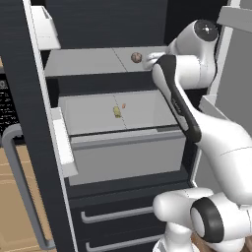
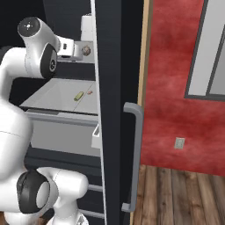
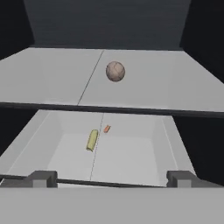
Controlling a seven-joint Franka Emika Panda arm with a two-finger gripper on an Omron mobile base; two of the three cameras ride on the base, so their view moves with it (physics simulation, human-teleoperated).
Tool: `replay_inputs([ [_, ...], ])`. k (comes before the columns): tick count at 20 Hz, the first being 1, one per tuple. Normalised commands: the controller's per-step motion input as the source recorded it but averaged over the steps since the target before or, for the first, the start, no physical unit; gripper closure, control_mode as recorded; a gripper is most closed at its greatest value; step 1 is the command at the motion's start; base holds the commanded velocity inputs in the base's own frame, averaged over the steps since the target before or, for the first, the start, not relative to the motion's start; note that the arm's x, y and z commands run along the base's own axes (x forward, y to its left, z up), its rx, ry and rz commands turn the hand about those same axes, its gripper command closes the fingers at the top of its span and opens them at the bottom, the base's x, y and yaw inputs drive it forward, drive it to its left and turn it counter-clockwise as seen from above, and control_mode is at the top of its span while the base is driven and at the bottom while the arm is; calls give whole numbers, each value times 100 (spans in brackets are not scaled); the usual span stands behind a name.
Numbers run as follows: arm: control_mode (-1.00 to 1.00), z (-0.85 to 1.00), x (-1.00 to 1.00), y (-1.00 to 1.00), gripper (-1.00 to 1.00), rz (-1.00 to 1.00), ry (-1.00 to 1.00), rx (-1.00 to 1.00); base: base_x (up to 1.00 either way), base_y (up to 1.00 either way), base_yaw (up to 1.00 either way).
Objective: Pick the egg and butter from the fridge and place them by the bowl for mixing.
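I see the egg [image 3: 115, 71] upper centre on the fridge shelf [image 3: 52, 78]; gripper [image 3: 111, 178] jaws spread wide, empty; I'd advance straight, centred, before closing.

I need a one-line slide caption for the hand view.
Open gripper faces the egg on the fridge shelf; the butter lies in the drawer below.

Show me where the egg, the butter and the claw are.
egg [image 3: 115, 71], hand view, middle of its shell, on the shelf.
butter [image 3: 92, 140], hand view, middle of the block, in the drawer.
claw [image 1: 151, 58], left base view, between its open tips.
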Motion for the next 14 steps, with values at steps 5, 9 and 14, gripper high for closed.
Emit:
replay_inputs([
  [5,-100,0,67,-3,-100,2,14,0,0,0,0],
  [9,-100,0,76,-3,-100,3,9,0,0,0,0],
  [14,-100,0,54,0,-100,0,-5,0,0,0,0],
])
